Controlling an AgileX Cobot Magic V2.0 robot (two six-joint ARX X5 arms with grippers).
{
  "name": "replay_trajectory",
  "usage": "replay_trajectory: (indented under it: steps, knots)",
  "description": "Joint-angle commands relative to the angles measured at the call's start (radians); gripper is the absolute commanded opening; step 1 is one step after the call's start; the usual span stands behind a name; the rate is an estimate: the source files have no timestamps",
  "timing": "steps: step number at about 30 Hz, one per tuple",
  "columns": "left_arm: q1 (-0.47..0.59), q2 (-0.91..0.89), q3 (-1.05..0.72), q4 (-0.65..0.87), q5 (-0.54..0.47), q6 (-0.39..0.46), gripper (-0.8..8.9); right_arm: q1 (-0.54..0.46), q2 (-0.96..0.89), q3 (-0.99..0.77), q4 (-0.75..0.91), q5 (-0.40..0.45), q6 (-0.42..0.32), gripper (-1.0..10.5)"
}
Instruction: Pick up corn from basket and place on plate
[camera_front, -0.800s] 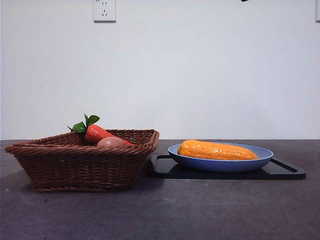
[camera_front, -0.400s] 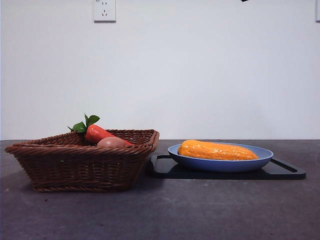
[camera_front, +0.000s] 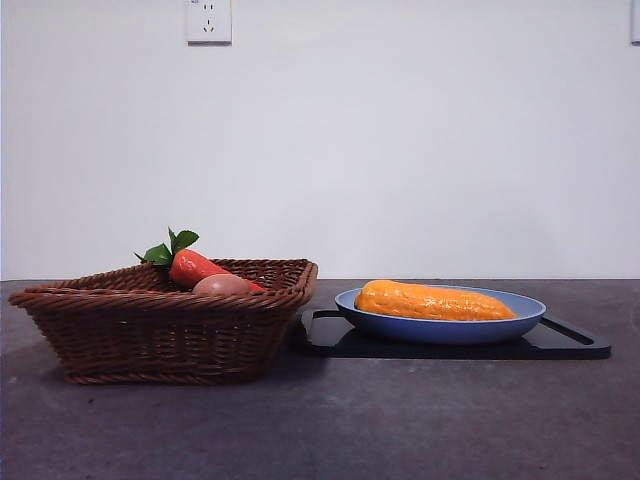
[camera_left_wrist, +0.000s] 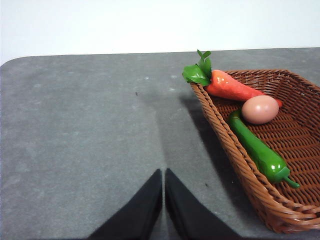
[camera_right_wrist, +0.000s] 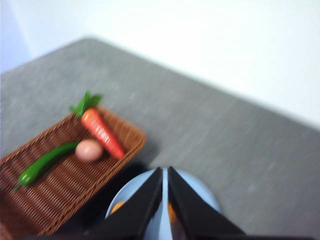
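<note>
Yellow-orange corn (camera_front: 435, 301) lies lengthwise in the blue plate (camera_front: 520, 315), which sits on a black tray (camera_front: 565, 343) beside the wicker basket (camera_front: 165, 335). Basket contents: carrot (camera_left_wrist: 231, 86), egg-like ball (camera_left_wrist: 260, 109), green pepper (camera_left_wrist: 255, 147). Left gripper (camera_left_wrist: 164, 172) jaws closed together, empty, over bare table (camera_left_wrist: 80, 130). Right gripper (camera_right_wrist: 164, 170), blurred, appears closed above the plate.
</note>
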Motion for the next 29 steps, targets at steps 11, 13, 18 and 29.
replay_trajectory:
  steps: [11,13,18,29]
  knots:
    - [0.003,0.000,-0.011,-0.045,0.002,-0.004,0.08,-0.206,-0.488,-0.463,0.322,0.071,0.031,0.0]
    - [0.003,0.000,-0.011,-0.045,0.002,-0.004,0.08,-0.221,-0.562,-0.555,0.373,0.119,0.031,0.0]
    - [0.003,0.000,-0.011,-0.045,0.002,-0.004,0.08,-0.239,-0.722,-0.785,0.492,0.175,0.031,0.0]
    - [0.003,0.000,-0.011,-0.045,0.002,-0.004,0.08,-0.233,-0.900,-1.055,0.541,0.274,0.050,0.0]
